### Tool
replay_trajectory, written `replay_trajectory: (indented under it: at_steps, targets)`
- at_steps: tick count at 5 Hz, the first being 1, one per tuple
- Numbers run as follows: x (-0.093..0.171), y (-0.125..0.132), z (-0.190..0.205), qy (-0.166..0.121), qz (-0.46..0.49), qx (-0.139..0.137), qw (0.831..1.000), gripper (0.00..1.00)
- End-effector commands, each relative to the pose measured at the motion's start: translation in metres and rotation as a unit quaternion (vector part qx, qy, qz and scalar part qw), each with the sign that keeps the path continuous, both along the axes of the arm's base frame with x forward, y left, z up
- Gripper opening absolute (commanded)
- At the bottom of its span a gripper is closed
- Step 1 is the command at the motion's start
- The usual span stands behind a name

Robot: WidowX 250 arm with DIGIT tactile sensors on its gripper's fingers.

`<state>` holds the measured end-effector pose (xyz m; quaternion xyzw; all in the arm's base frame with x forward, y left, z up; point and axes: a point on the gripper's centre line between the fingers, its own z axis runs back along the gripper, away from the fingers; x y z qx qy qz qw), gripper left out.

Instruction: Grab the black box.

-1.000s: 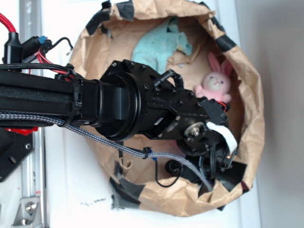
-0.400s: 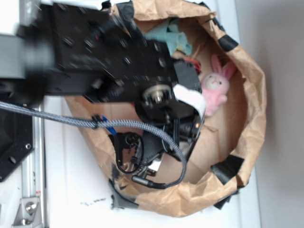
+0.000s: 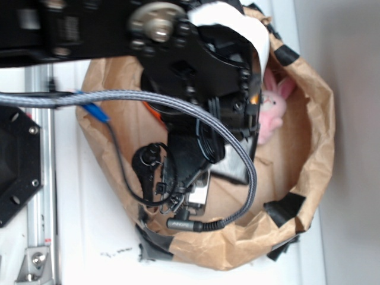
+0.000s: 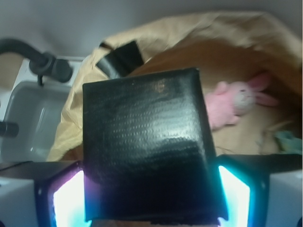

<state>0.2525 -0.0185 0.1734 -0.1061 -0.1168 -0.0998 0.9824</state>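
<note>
Exterior view, left to right: one black hexagonal plate (image 3: 15, 169) with screws sits at the left edge on the white bench (image 3: 89, 237). One braided grey cable (image 3: 178, 107) loops across the black arm (image 3: 178, 53), which fills the upper frame and reaches into one brown paper wall (image 3: 309, 148) patched with black tape strips (image 3: 285, 208). One pink plush bunny (image 3: 272, 113) lies inside the enclosure, partly hidden behind the arm. The tool and the box cannot be made out clearly in this view.

Wrist view, left to right: one grey basin (image 4: 33, 118) with a dark faucet (image 4: 42, 61) shows outside the paper wall, seen in this view alone. The tool (image 4: 147, 198) is clamped on one black box (image 4: 144, 146); lit finger pads, violet at left (image 4: 68, 201) and cyan at right (image 4: 234, 194), press its two sides. The box is held between them, filling mid-frame, glossy with a textured face. The bunny lies to its right on the paper floor, right beside its edge in the view. A scrap of teal cloth (image 4: 289, 140) shows at the far right edge.
</note>
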Motion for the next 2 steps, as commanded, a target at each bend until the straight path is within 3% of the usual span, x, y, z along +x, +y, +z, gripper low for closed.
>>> replay_trajectory:
  at_steps: [1, 2]
  targets:
    - [0.0112, 0.0060, 0.0222, -0.010, 0.081, 0.123, 0.989, 0.00]
    - [0.0135, 0.0069, 0.0196, 0.010, 0.081, 0.110, 0.991, 0.00]
